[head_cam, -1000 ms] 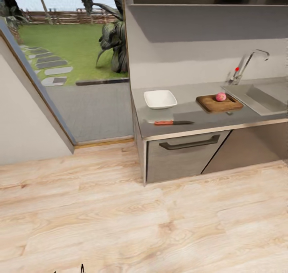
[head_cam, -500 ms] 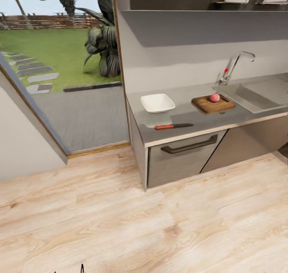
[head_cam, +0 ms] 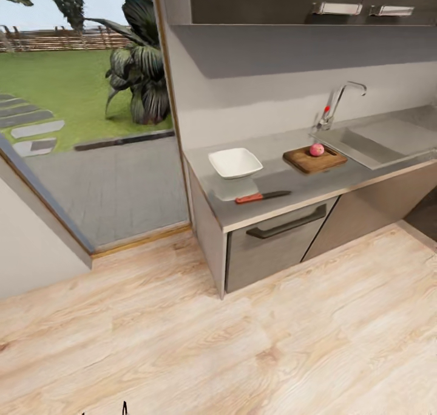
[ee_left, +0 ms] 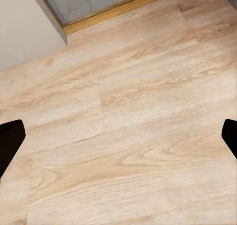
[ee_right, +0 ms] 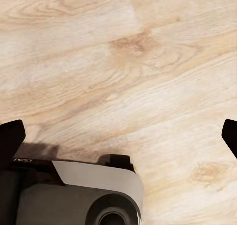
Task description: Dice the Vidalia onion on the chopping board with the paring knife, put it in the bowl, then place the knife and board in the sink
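I am standing off from the counter with both arms hanging low: the left gripper (ee_left: 118, 136) and the right gripper (ee_right: 118, 131) each look straight down at the pale wood floor (head_cam: 243, 342), fingertips spread to the far edges of their wrist views with nothing between them, so both are wide apart and empty. I judge they are tucked like this because I am driving, not reaching. Everything I need lies well ahead of and above both grippers, up on the countertop (head_cam: 291, 187). The Vidalia onion (head_cam: 317, 149), pinkish and round, already sits on the chopping board (head_cam: 314, 158), which lies just beside the sink (head_cam: 379, 138) under the tap (head_cam: 337, 102), a sensible spot for dicing. The paring knife (head_cam: 263, 196) lies flat near the counter's front edge, blade toward the sink, handy for pickup. The white bowl (head_cam: 235, 162) waits behind the knife, apart from the board. My guess is I must close in first.
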You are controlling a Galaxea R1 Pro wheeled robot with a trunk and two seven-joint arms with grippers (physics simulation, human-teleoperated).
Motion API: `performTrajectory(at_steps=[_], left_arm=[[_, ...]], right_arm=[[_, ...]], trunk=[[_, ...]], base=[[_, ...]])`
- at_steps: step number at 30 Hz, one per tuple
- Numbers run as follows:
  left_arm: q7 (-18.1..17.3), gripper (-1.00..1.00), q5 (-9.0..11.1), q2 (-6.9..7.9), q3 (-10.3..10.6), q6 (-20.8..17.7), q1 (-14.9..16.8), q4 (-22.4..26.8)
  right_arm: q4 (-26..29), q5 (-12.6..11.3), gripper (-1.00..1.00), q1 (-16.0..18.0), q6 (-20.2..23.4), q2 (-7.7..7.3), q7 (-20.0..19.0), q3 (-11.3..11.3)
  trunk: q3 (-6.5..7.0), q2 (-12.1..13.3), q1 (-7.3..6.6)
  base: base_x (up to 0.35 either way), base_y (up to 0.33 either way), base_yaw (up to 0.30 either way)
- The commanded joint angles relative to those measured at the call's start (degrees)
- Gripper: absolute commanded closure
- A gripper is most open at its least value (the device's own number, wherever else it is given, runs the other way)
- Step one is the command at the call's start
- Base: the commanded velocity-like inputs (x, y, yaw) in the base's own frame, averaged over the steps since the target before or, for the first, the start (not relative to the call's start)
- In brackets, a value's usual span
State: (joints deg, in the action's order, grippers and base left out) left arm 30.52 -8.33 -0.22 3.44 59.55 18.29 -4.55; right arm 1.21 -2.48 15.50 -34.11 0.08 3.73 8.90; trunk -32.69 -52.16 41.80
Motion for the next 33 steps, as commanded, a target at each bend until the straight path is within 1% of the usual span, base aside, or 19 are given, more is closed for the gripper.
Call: performTrajectory(at_steps=[1, 21, 24, 33], left_arm=[[0.59, -1.00, -0.36, 0.01, 0.32, 0.13, 0.08, -0.19], [0.59, -1.00, -0.37, -0.01, 0.34, 0.13, 0.08, -0.19], [0.59, -1.00, -0.37, -0.03, 0.34, 0.13, 0.08, -0.19], [0.59, -1.00, -0.37, -0.05, 0.34, 0.13, 0.08, -0.19]], right_arm=[[-0.07, -0.24, -1.00, 0.05, -0.17, 0.01, 0.34, 0.50], [-0.07, -0.24, -1.00, 0.06, -0.17, 0.01, 0.32, 0.50], [-0.07, -0.24, -1.00, 0.05, -0.17, -0.01, 0.31, 0.50], [-0.07, -0.24, -1.00, 0.06, -0.17, -0.08, 0.37, 0.50]], trunk=[[0.02, -0.04, 0.02], [1.39, -0.04, 0.02], [1.60, -0.04, 0.02], [2.21, -0.04, 0.02]], base=[[0.091, 0.287, -0.208], [0.091, 0.282, -0.208], [0.055, 0.123, -0.208], [0.005, 0.011, -0.208]])
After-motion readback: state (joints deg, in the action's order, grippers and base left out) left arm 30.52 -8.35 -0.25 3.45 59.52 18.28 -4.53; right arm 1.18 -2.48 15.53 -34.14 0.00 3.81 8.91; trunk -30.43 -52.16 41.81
